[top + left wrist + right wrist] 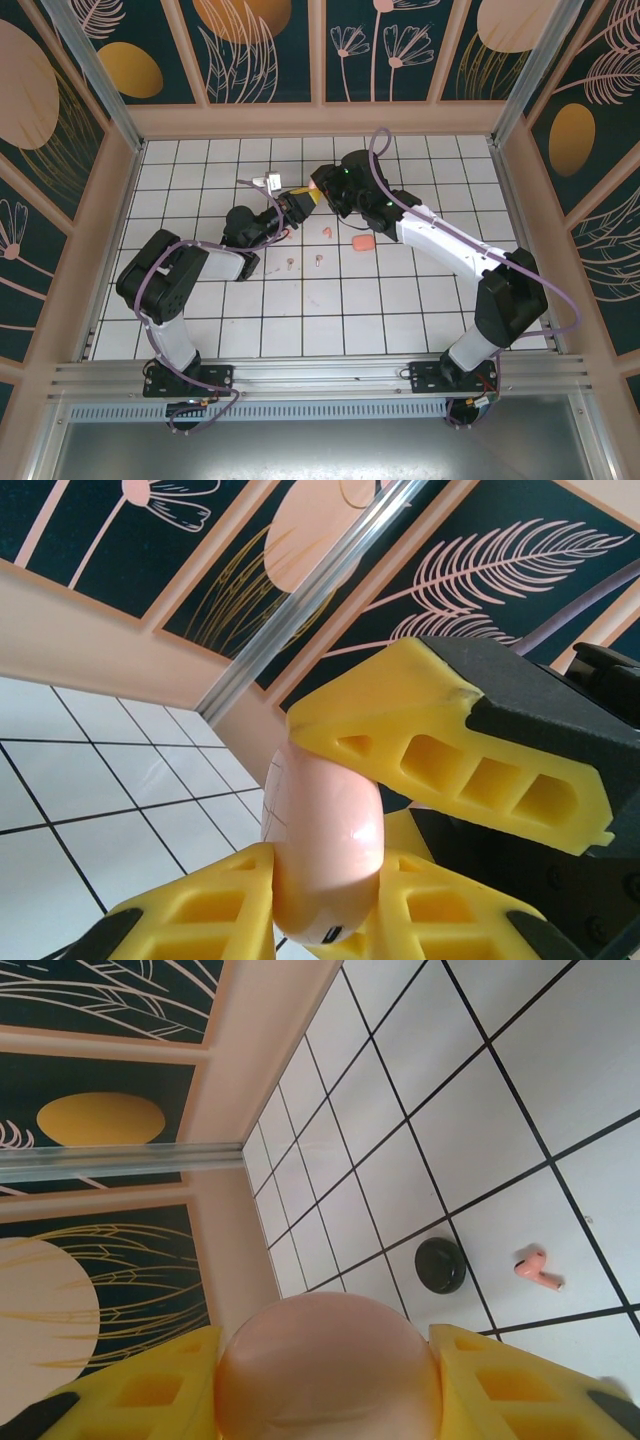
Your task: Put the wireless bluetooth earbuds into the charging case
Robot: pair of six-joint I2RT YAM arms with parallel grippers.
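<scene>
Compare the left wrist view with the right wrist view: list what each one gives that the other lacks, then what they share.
Left wrist view: a small dark port at the lower end of the pink case, and a yellow finger on a black mount reaching in from the upper right.
Right wrist view: a coral-pink earbud and a round black item, lying apart on the white tiles.
Both: the pink case clamped between yellow fingers, white tiles, and the patterned wall.

Black-and-white arms (440,235), apparently purple cables (378,150), yellow hollow-celled fingers (450,760).
</scene>
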